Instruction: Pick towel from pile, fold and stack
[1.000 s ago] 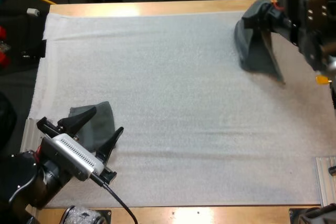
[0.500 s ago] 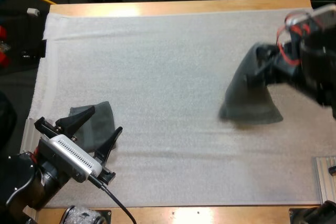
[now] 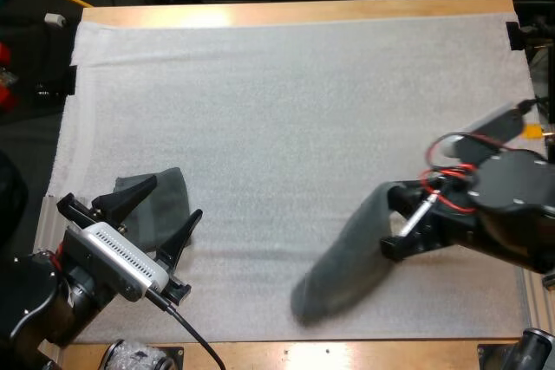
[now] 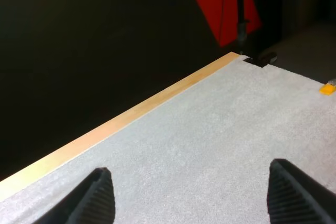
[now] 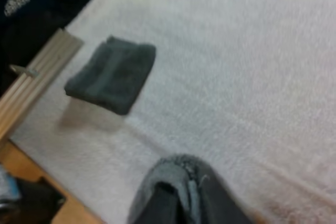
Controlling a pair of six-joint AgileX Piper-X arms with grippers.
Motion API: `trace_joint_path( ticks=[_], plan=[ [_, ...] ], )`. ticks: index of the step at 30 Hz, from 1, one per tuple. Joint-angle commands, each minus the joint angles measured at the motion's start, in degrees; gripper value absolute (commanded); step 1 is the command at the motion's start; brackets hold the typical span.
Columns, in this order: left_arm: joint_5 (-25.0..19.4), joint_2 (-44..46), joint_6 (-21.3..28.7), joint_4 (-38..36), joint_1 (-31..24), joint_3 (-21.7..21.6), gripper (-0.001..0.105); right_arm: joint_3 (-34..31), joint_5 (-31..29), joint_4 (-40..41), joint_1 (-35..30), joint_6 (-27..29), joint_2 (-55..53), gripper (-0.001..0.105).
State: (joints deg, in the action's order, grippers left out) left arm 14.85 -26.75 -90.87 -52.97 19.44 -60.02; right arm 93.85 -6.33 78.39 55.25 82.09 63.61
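**The right claw [image 3: 395, 224] grips a loose towel [image 3: 340, 270] over the white mat [image 3: 260, 110]**

The right claw is clenched on one end of the dark grey-green loose towel, which trails from it toward the mat's near edge, right of centre. The left claw [image 3: 172, 202] is released, its fingers [image 4: 97, 198] spread wide above the folded towel [image 3: 160, 214]. That towel lies flat near the mat's left edge, well apart from the loose towel. The wooden tabletop [image 3: 295, 10] borders the mat's far side
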Motion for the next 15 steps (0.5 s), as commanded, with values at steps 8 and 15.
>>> trace_joint_path(
  ticks=[8, 15],
  plan=[
    [0.39, 0.2, -0.5, 0.64, 0.21, -0.3, 0.059, -5.71, -7.11, -12.49, -1.35, 8.07, 12.96, 0.0],
    [0.39, 0.2, -0.5, 0.64, 0.21, -0.3, 0.059, -5.73, -7.11, -23.3, -8.67, 8.17, 24.23, 0.0]
  ],
)
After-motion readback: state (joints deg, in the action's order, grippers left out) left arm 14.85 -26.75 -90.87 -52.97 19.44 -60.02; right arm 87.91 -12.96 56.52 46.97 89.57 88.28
